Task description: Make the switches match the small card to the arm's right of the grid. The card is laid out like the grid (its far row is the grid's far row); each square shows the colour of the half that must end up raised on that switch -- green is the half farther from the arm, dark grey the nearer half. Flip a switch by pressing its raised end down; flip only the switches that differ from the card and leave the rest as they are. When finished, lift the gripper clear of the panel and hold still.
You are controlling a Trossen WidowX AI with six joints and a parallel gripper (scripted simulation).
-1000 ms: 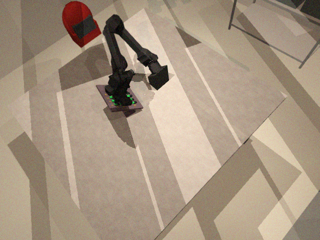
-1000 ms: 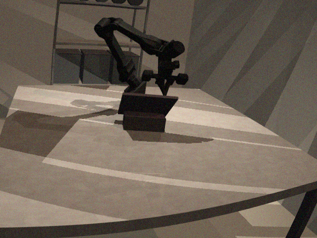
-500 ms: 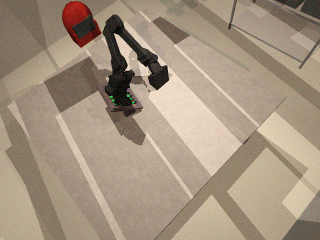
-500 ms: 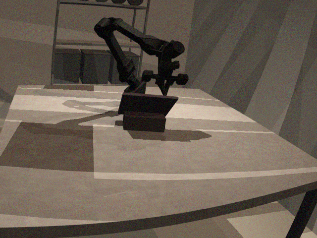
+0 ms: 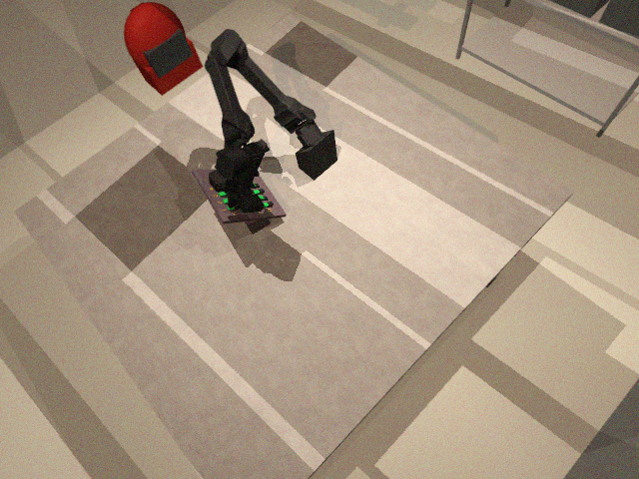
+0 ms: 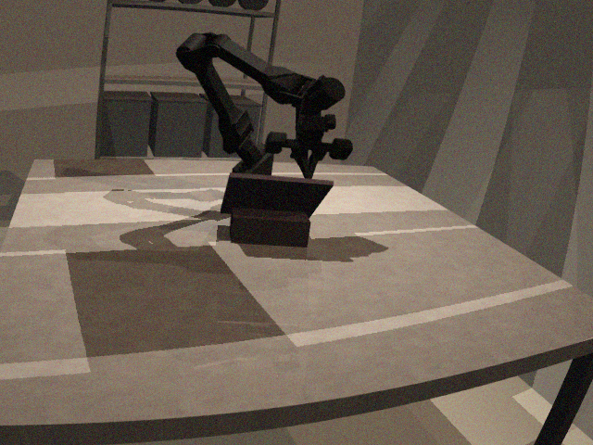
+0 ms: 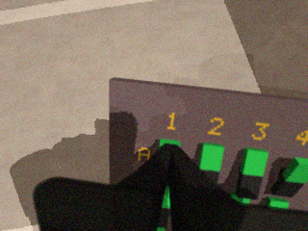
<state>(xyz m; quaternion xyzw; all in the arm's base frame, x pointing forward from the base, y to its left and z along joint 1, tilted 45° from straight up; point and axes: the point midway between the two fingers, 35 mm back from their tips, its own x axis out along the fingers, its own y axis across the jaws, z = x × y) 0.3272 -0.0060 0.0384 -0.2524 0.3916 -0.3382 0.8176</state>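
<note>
The tilted purple-brown switch panel [image 5: 201, 179] [image 7: 144, 96] stands near the arm's base; its dark back [image 6: 275, 194] faces the exterior view. My gripper [image 6: 309, 177] [image 7: 169, 150] is shut and empty, its tips low over switch A1 [image 7: 169, 143]. Only a green strip of A1 shows above the fingertips. In the wrist view, A2 [image 7: 212, 156] and A3 [image 7: 255, 162] show green over dark. A4 [image 7: 298, 169] shows a green half that stands out differently from its neighbours. The fingers hide much of the lower rows. I cannot make out the small card in any view.
A dark block [image 6: 271, 228] supports the panel. The table edge [image 5: 412, 364] [image 6: 334, 404] runs around the work area. A red rounded object [image 5: 155, 31] with a dark face is behind the arm. A metal rack [image 6: 102, 71] with grey bins [image 6: 176, 124] stands beyond the table.
</note>
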